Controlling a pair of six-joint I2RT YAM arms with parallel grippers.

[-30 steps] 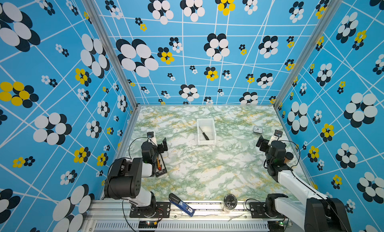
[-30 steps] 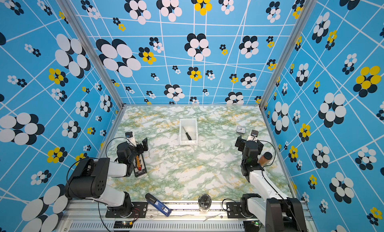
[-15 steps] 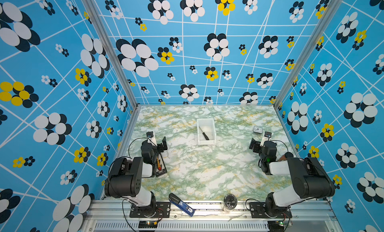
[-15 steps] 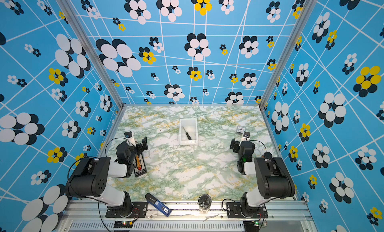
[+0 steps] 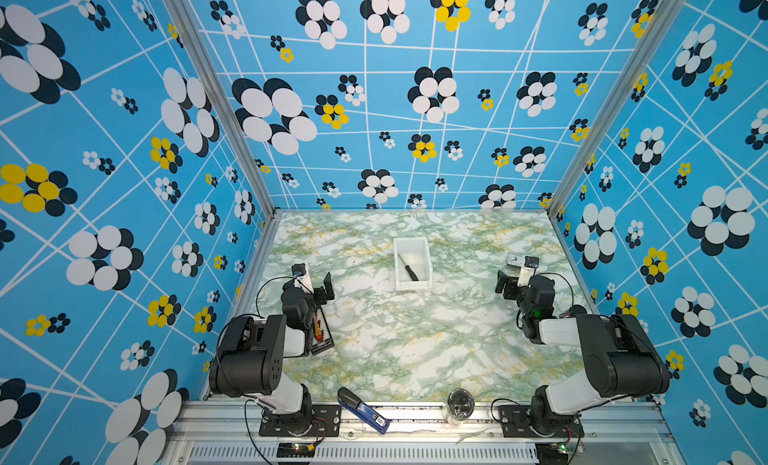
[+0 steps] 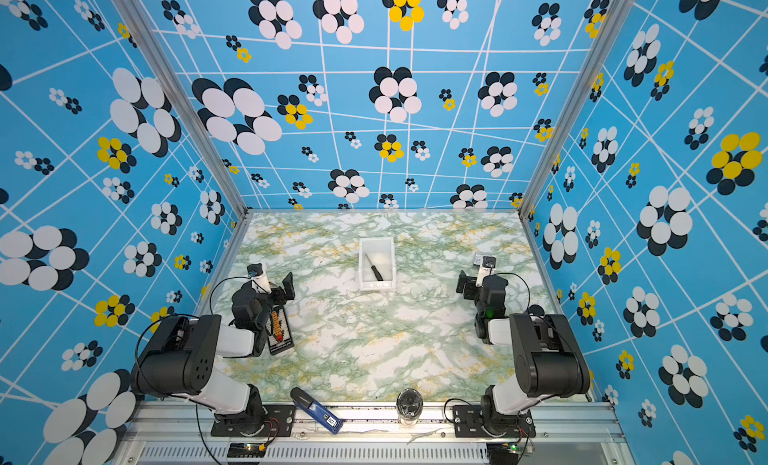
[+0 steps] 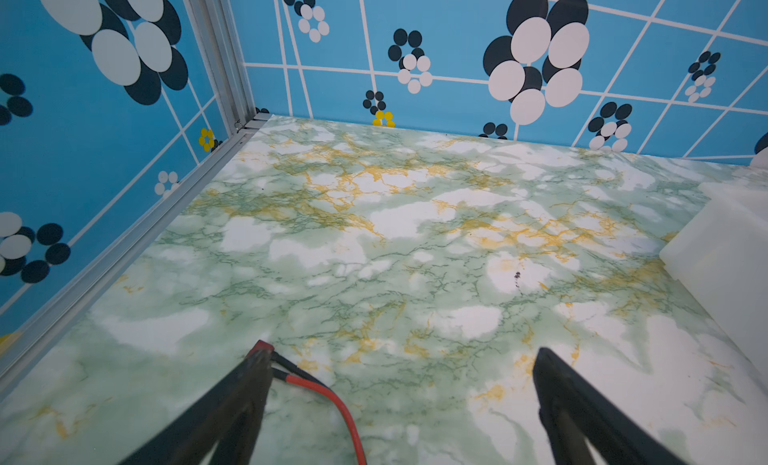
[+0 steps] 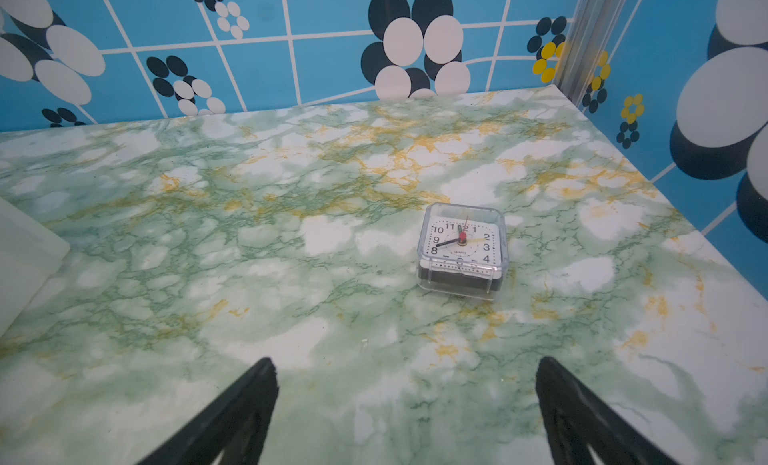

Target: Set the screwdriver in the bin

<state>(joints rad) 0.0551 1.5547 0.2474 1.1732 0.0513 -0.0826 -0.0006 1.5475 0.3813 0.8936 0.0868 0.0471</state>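
You can see the slim, black-handled screwdriver (image 5: pixel 409 271) lying slantwise inside the thick-walled white plastic bin (image 5: pixel 413 285) on the glossy green-veined marble tabletop (image 5: pixel 415 338), while the left gripper (image 7: pixel 401 350) and right gripper (image 8: pixel 407 361) both stand spread wide, grasping nothing.

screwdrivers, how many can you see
1. The screwdriver lies inside the white bin mid-table. The black case under the left arm is partly hidden, so more may be there.

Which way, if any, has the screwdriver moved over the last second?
No. The screwdriver lies at the same slant inside the bin, handle toward its near right corner.
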